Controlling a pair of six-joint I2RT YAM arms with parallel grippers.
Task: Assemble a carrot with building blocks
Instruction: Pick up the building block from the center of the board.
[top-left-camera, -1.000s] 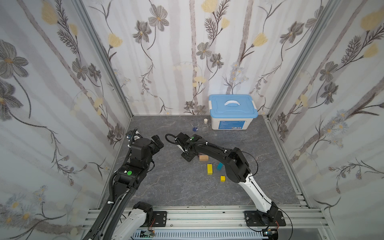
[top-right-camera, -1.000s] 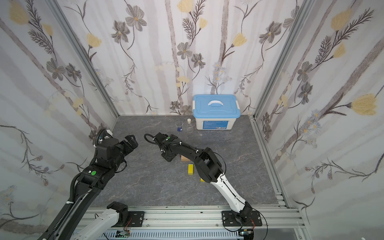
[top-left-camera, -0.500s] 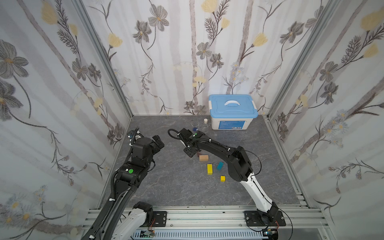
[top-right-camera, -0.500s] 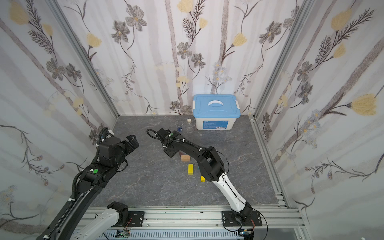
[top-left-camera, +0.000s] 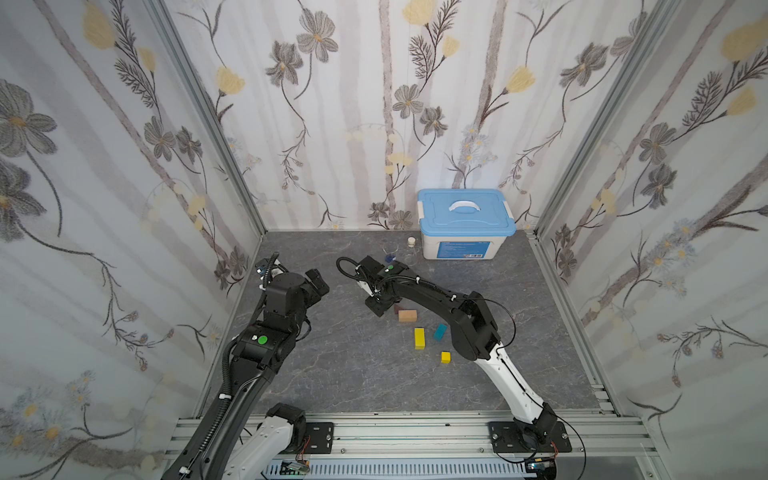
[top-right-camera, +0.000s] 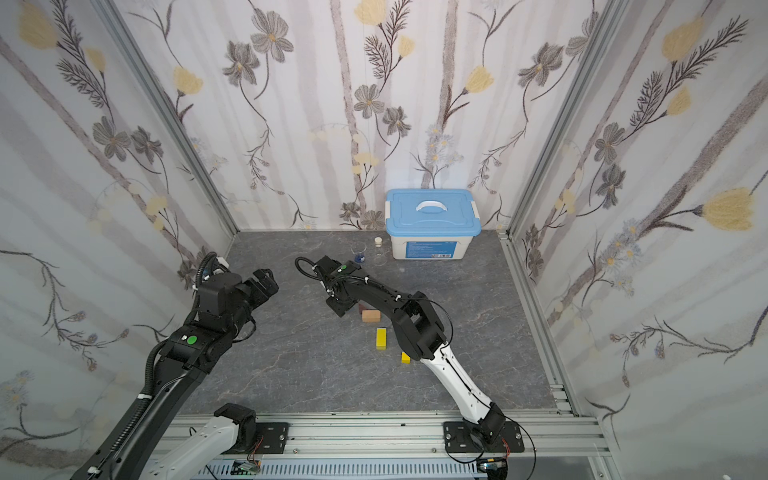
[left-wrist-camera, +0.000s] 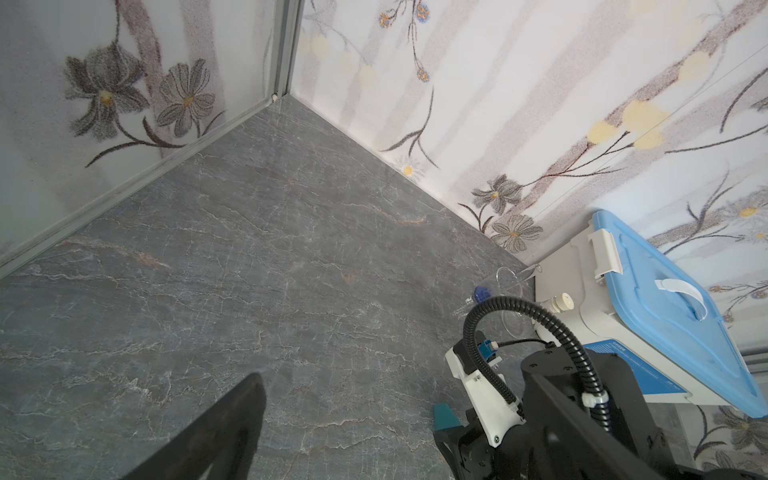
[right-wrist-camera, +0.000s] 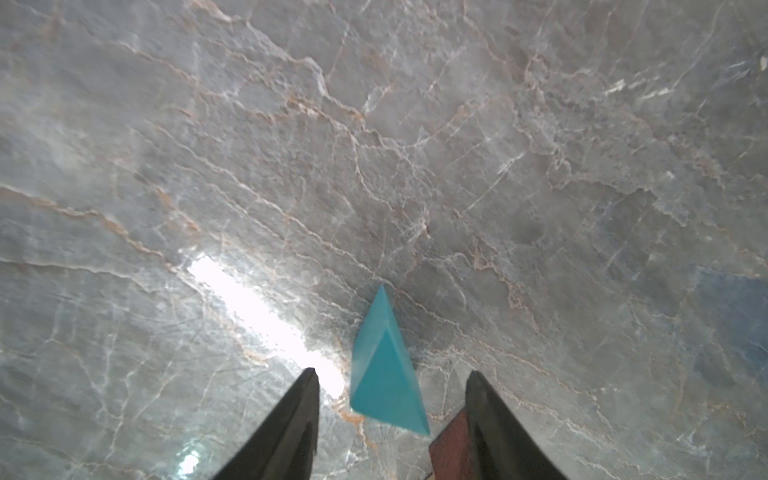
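My right gripper (right-wrist-camera: 391, 371) stands open low over the floor, left of the other blocks, and shows in both top views (top-left-camera: 380, 305) (top-right-camera: 341, 305). Between its fingers lies the teal triangle (right-wrist-camera: 384, 374), touched by neither; its tip also shows in the left wrist view (left-wrist-camera: 444, 415). The maroon triangle (right-wrist-camera: 449, 453) lies partly hidden behind one finger. The tan bar (top-left-camera: 407, 316) sits beside it, then the yellow bar (top-left-camera: 419, 338), the teal bar (top-left-camera: 440, 331) and the yellow cube (top-left-camera: 445, 357), each apart. My left gripper (top-left-camera: 318, 284) hangs open and empty at the left.
A white box with a blue lid (top-left-camera: 465, 226) stands against the back wall. In front of it, to its left, are a small glass beaker (top-left-camera: 390, 255) and a corked flask (top-left-camera: 411, 249). Patterned walls close in three sides.
The right gripper's jaws have widened and let go of the teal triangle, which now rests on the floor. The right wrist shifted slightly to the right. The left arm has hardly moved.
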